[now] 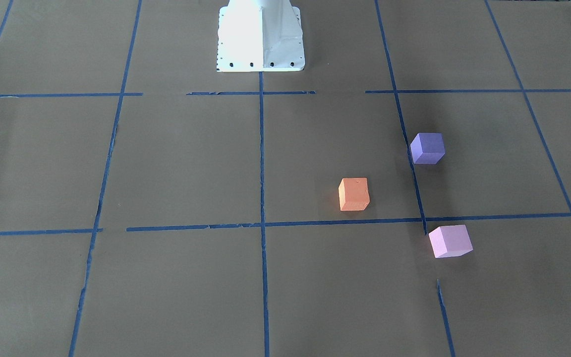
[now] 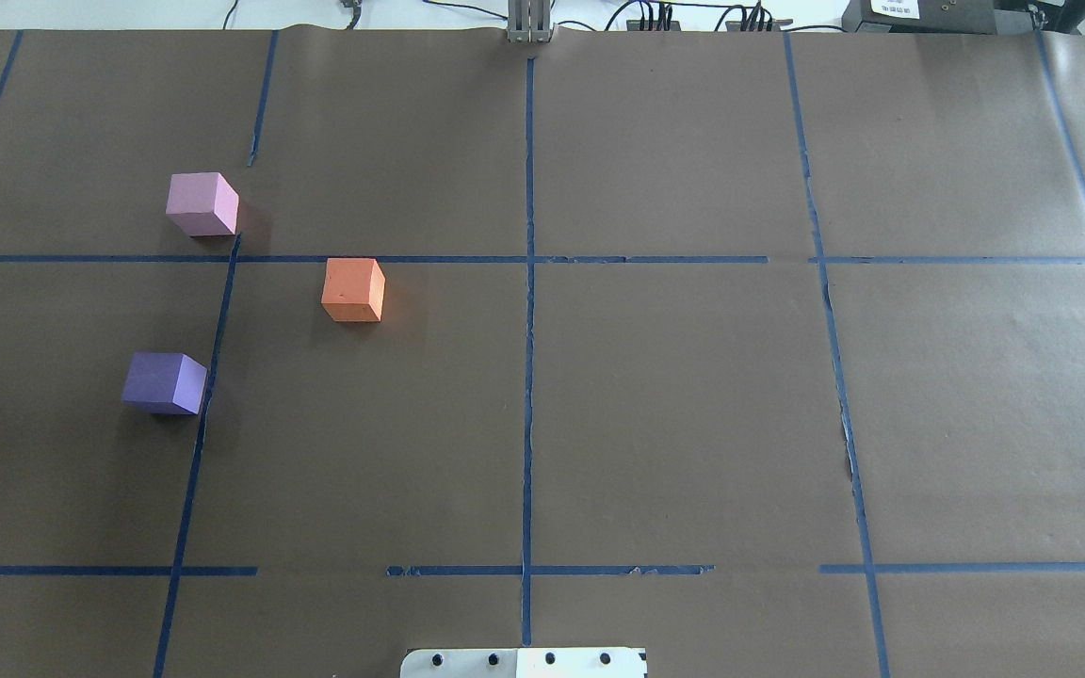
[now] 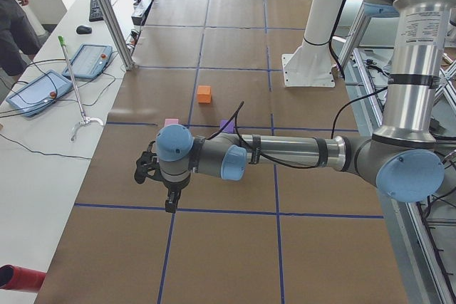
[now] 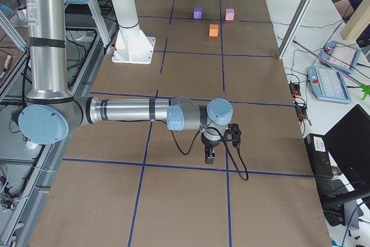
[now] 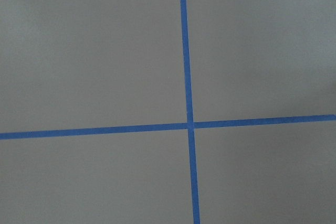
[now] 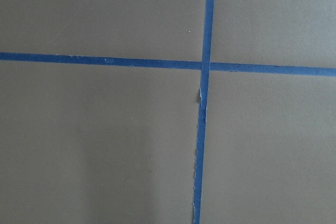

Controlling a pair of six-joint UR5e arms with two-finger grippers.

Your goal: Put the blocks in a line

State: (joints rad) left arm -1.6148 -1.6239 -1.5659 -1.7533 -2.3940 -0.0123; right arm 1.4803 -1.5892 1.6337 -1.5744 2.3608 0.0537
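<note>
At the robot's left end of the table [image 2: 674, 395], the left gripper [image 3: 171, 206] is hanging over the brown paper and pointing down, well apart from the blocks. Only the side view is showing it, so you cannot tell if its fingers are wide or narrow.

Going on to the right, the violet-purple block [image 2: 164, 383] is sitting right against a blue tape line [image 2: 192, 471]. The light pink block [image 2: 202, 203] is lying farther from the robot, just beyond a cross line of tape. The orange block [image 2: 353, 290] is standing more to the right, on the near side of that cross line. The three are resting apart from each other and are making a triangle, not a line.

At the far right end, the right gripper [image 4: 209, 159] is hanging over the paper too, pointing down, and again you cannot tell its opening.
</note>
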